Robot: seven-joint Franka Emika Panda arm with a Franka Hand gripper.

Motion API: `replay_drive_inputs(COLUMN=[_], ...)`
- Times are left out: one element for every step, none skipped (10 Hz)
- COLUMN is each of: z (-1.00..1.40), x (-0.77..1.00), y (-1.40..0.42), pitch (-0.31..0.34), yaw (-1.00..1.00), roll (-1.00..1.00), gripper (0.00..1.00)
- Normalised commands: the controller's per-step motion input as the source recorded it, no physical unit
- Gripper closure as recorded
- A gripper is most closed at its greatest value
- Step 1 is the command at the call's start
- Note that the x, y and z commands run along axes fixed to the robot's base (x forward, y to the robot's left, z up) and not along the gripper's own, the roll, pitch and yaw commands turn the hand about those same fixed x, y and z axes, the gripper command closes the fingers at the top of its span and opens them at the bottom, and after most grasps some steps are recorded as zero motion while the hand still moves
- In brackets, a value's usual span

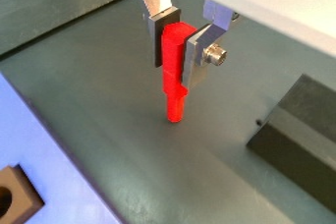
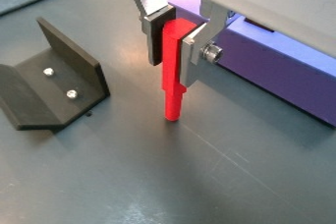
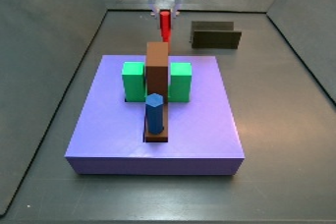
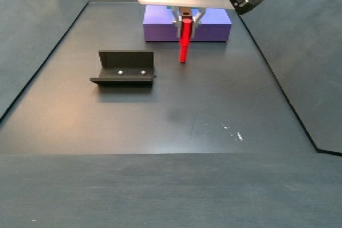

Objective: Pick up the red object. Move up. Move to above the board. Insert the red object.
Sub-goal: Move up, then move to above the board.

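The red object (image 1: 172,76) is a bright red upright peg held between my gripper's two silver fingers in both wrist views, also (image 2: 172,71). My gripper (image 1: 182,41) is shut on its upper part; its narrower lower tip (image 2: 172,110) points down at the grey floor; contact cannot be told. In a side view the peg (image 4: 183,40) hangs below the gripper (image 4: 189,16) in front of the purple slab (image 4: 214,30). In a side view the brown board (image 3: 156,85) lies on the slab between green blocks (image 3: 133,81), with the peg (image 3: 164,22) behind it.
The dark fixture (image 2: 50,76) stands on the floor beside the peg, also seen in a side view (image 4: 123,69). A blue hexagonal peg (image 3: 153,113) stands in the board's near end. The purple slab's edge (image 1: 39,159) lies close by.
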Motion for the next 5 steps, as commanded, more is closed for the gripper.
replay_drive_inputs(z=[0.76, 0.48, 0.27, 1.4, 1.4], x=[0.01, 0.01, 0.03, 0.0, -0.03], y=[-0.06, -0.04, -0.03, 0.0, 0.0], pitch=[0.022, 0.023, 0.005, 0.0, 0.031], yaw=[0.01, 0.02, 0.01, 0.0, 0.0], roll=[-0.01, 0.01, 0.02, 0.0, 0.0], gripper=[1.0, 1.0, 1.0, 1.0, 1.0])
